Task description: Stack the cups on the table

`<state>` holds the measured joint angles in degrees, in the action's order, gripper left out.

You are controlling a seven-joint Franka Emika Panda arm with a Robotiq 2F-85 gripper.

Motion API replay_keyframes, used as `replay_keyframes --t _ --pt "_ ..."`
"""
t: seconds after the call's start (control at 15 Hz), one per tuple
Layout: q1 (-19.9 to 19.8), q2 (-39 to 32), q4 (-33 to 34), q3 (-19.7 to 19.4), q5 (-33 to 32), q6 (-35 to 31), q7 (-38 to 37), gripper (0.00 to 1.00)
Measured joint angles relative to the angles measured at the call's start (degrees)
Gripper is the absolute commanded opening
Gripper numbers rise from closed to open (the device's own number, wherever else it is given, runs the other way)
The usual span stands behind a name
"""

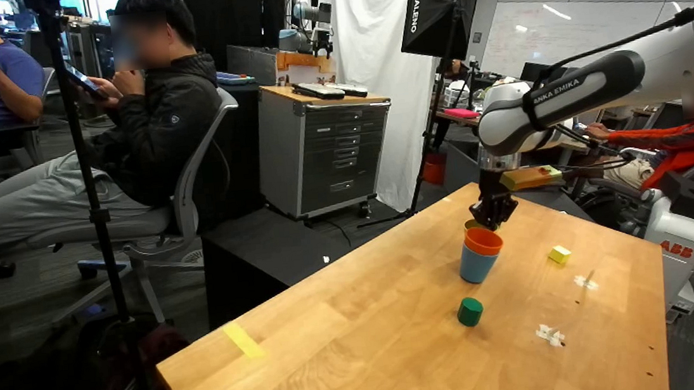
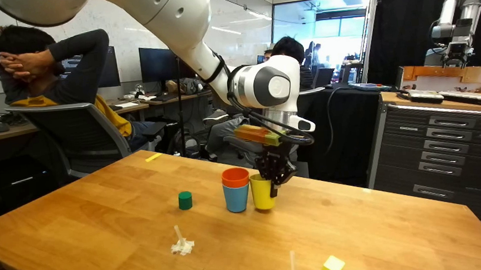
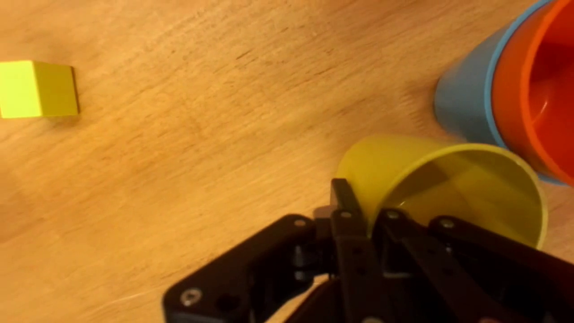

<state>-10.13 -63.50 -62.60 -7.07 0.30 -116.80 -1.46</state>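
The orange-red cup (image 1: pixel 484 241) (image 2: pixel 235 177) sits nested in the blue cup (image 1: pixel 478 265) (image 2: pixel 237 198), which stands upright on the wooden table (image 1: pixel 346 322). The yellow cup (image 2: pixel 262 194) is right beside this pair, its bottom at or very near the table. In the wrist view the yellow cup (image 3: pixel 376 157) has its rim against or almost against the pair. My gripper (image 2: pixel 276 179) points down at the yellow cup's edge. In the wrist view my gripper (image 3: pixel 365 206) has one finger outside the wall and one inside, closed on it. The inner fingertip is hidden in the cup.
A dark green block (image 1: pixel 470 312) (image 2: pixel 185 200) stands near the cups. A yellow cube (image 1: pixel 560 255) (image 2: pixel 332 268) (image 3: pixel 38 89) lies on the table. A thin pale stick (image 2: pixel 178 232) rises from white tape on the tabletop, with another stick (image 2: pixel 293 267) near the cube.
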Motion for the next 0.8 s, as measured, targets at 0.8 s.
replay_keyframes --t 0.8 --pt "0.42 11.29 -8.58 -0.16 -1.10 -3.94 0.97 0.01"
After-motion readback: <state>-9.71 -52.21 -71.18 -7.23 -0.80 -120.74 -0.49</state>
